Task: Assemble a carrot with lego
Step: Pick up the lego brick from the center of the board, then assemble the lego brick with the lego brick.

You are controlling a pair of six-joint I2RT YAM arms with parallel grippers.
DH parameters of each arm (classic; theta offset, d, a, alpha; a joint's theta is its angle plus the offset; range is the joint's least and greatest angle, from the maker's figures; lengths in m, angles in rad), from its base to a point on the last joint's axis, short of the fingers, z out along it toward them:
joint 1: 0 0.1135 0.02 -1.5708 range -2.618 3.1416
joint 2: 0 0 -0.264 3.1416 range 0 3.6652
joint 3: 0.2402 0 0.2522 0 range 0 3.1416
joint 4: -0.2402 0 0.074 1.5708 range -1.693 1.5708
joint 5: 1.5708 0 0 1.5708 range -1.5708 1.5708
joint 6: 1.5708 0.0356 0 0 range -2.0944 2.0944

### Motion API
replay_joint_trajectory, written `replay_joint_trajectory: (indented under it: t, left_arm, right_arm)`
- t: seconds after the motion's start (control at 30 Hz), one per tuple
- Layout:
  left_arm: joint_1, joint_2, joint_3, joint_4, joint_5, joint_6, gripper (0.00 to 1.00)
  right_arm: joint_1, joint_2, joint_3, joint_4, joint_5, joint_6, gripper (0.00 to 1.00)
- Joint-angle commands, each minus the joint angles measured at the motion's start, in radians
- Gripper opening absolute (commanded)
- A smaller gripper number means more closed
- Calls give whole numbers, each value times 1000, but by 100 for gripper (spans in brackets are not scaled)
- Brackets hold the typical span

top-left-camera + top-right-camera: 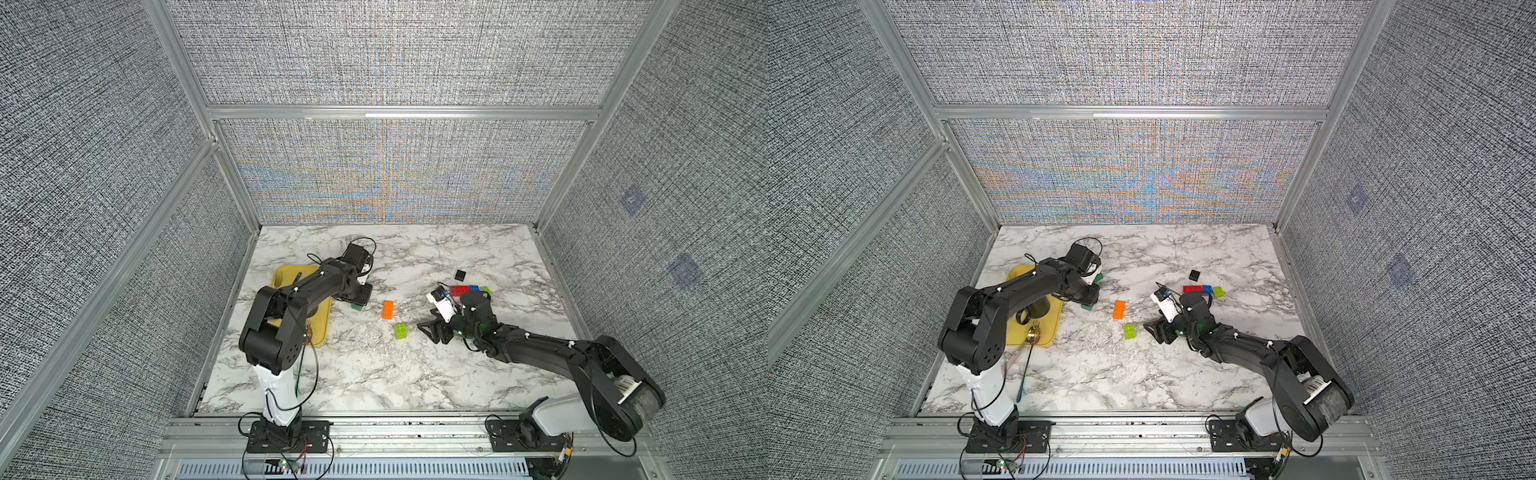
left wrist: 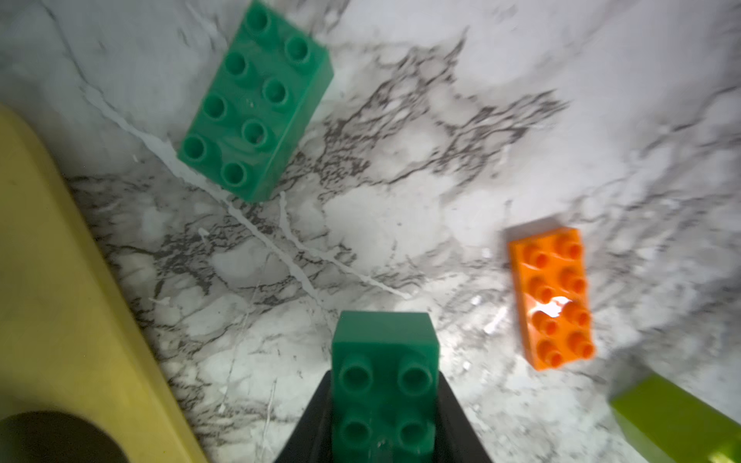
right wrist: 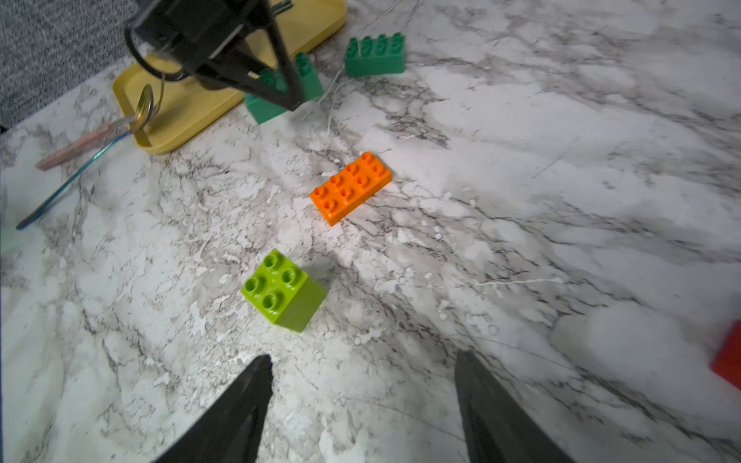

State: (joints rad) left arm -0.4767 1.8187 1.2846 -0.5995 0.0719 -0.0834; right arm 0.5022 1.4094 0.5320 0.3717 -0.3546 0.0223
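Note:
My left gripper [image 2: 385, 373] is shut on a dark green brick [image 2: 385, 352] beside the yellow tray; it also shows in a top view [image 1: 1088, 307]. A second dark green brick [image 2: 256, 100] lies just beyond it. The orange brick [image 1: 388, 310] and a lime square brick [image 1: 401, 331] lie mid-table. My right gripper [image 3: 363, 368] stands open just right of the lime brick [image 3: 282, 290], nothing between its fingers. Red [image 1: 1192, 289], blue [image 1: 1207, 289] and lime [image 1: 1218, 292] bricks sit in a row behind the right wrist, with a black one [image 1: 1194, 274] farther back. The lego lies loose; no carrot shows.
The yellow tray [image 1: 1017, 274] at the left holds a dark cup [image 1: 1040, 309]. A gold utensil [image 1: 1032, 332] and a blue-handled one [image 1: 1022, 382] reach over its front edge onto the marble. Fabric walls with metal posts close in three sides.

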Motion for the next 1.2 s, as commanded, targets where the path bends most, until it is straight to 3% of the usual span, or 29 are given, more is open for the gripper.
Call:
replay_joint_trajectory:
  t: [0.0,0.27,0.5,0.7,1.17]
  left_arm:
    - [-53,-75,-35,-13,17,40,16]
    - [-269,-74,13,-157,140,394,16]
    - [-308,49,136,-244,154,571,16]
    - [-307,85,164,-240,186,632,18]
    - [-307,134,176,-223,151,623,19]
  right_arm:
    - [-78,-36,-16,14,-44,127,73]
    - [-305,-144,-84,62,-60,233,73]
    - [-355,-171,-116,67,-69,242,73]
    - [-355,-160,-113,69,-74,239,73]
    - [-355,-156,-118,68,-95,231,73]
